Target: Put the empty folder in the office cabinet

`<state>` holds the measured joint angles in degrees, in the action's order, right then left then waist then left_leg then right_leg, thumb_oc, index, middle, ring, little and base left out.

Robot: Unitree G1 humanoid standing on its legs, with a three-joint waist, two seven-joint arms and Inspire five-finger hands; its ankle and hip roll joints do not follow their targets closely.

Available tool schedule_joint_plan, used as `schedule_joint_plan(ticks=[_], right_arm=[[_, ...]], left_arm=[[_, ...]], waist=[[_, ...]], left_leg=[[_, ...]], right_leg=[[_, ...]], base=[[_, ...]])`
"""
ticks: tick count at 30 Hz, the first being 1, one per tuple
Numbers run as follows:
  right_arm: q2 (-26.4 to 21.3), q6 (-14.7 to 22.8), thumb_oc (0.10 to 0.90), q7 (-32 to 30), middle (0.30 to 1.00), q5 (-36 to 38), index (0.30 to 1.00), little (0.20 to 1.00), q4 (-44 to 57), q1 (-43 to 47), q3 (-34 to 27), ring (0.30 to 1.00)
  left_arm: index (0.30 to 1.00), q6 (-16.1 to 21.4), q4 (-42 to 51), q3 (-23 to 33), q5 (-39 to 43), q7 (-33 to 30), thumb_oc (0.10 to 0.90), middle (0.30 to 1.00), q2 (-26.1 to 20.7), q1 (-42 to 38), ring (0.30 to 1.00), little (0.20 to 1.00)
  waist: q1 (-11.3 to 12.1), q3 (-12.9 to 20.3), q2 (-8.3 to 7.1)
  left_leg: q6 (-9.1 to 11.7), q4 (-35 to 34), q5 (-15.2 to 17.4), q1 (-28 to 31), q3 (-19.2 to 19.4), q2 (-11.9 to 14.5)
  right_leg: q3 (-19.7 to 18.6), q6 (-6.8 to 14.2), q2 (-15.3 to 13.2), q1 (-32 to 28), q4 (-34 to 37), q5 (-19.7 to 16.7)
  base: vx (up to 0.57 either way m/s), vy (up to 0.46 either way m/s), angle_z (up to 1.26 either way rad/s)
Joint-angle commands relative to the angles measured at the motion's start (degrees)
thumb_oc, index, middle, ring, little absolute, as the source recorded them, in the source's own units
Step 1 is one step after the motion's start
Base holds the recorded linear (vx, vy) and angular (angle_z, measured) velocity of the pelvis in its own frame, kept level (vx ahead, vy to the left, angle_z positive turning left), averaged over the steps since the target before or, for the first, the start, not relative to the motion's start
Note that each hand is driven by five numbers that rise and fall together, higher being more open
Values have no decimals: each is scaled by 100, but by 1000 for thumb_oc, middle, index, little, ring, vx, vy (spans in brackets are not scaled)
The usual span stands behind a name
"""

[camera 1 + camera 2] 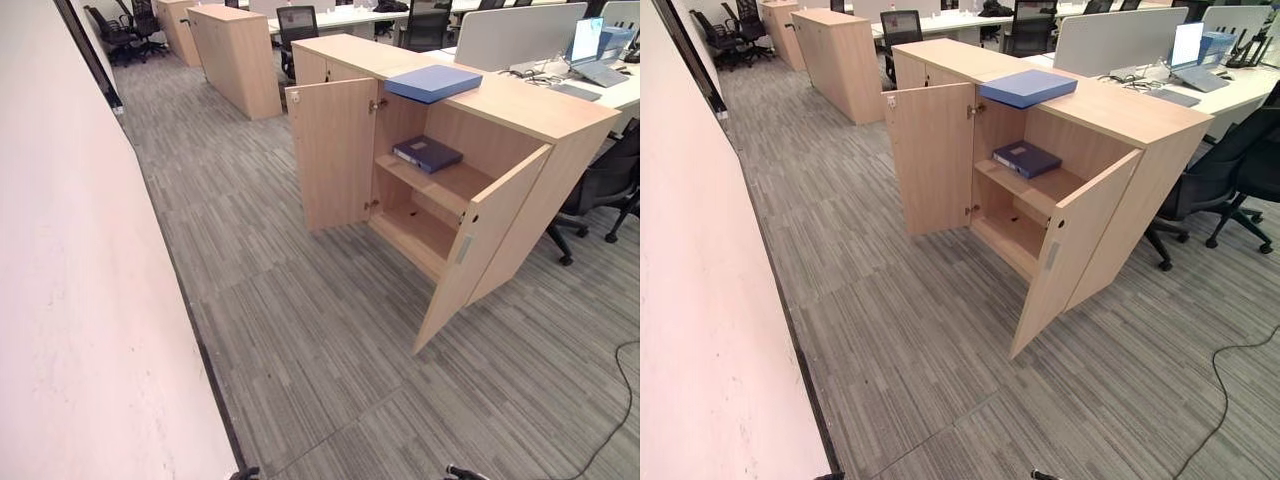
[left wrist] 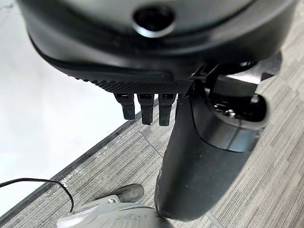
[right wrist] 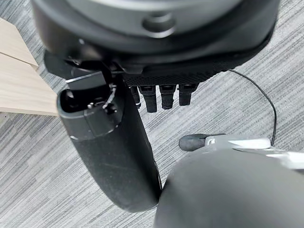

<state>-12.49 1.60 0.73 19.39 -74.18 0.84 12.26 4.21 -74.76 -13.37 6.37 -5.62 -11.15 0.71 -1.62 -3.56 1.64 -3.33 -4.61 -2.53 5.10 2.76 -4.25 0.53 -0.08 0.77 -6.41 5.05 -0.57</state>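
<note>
While both hands [image 2: 142, 107] [image 3: 161, 97] hang open: two folders, one atop cabinet [image 1: 520, 100], one shelved.

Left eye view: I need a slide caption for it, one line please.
Open office cabinet with a blue folder on top and a dark blue folder on its upper shelf.

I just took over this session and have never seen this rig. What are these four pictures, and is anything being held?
The two wide pictures come from the humanoid robot's head, looking down at an office floor. Ahead stands a wooden cabinet with both doors open. A light blue folder lies on its top; a darker blue folder lies on the upper shelf inside. The two close pictures come from wrist cameras. They show the left hand and right hand hanging over grey carpet, fingers relaxed, holding nothing.
</note>
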Motion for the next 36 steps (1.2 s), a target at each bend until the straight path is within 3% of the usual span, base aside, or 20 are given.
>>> schedule_joint_plan(ticks=[1, 11, 30, 33, 34, 35, 36], right_arm=[[-128, 96, 800, 76, 900, 76, 900, 900, -80, 298, 179, 900], [-159, -51, 800, -140, 900, -1077, 900, 900, -238, 351, 597, 900], [-157, -113, 800, -75, 900, -1114, 900, 900, -268, 460, 721, 900], [-196, -122, 800, -92, 900, -1177, 900, 900, -292, 534, 731, 900], [-251, -118, 800, -96, 900, -1201, 900, 900, -265, 553, 687, 900], [-251, -118, 800, -96, 900, -1201, 900, 900, -265, 553, 687, 900], [-336, -131, 800, -117, 900, -1213, 900, 900, -268, 555, 655, 900]], left_arm=[[900, 119, -264, -143, -192, 19, 800, 900, 50, -222, 900, 900], [900, 61, -259, -232, -344, -15, 800, 900, 63, -269, 900, 900], [900, -1, -325, -238, -238, -11, 800, 900, 71, -341, 900, 900], [900, -4, -304, -202, -119, -21, 800, 900, 33, -425, 900, 900], [900, 4, -258, -197, -68, -13, 800, 900, 11, -490, 900, 900], [900, 4, -258, -198, -68, -13, 800, 900, 11, -491, 900, 900], [900, 17, -135, -267, -105, 11, 800, 900, -28, -540, 900, 900]], waist=[[-20, 142, -82], [12, 139, -95], [49, -34, -166], [63, -162, -256], [41, -284, -347], [41, -279, -344], [82, -446, -412]], left_leg=[[15, -39, 626, 207, -528, -196], [13, -39, 633, 246, -577, -184], [65, -39, 615, 255, -677, -40], [138, 524, 809, 16, -608, 49], [306, 1442, 1017, -371, -326, 111], [307, 1466, 1028, -390, -326, 113], [365, 2585, 796, -1022, -133, 222]], right_leg=[[-209, 347, -63, 102, -165, -178], [-148, 316, -56, 72, -224, -105], [-3, 215, 40, 240, -582, 137], [17, 142, 73, 357, -905, 323], [50, 72, 37, 354, -1084, 470], [51, 71, 40, 364, -1088, 471], [94, -27, 19, 277, -1125, 521]], base=[[0, 0, 0], [0, 0, 0], [18, -45, 4], [31, -119, 2], [24, -111, 4], [22, -165, 21], [-1, -83, 19]])
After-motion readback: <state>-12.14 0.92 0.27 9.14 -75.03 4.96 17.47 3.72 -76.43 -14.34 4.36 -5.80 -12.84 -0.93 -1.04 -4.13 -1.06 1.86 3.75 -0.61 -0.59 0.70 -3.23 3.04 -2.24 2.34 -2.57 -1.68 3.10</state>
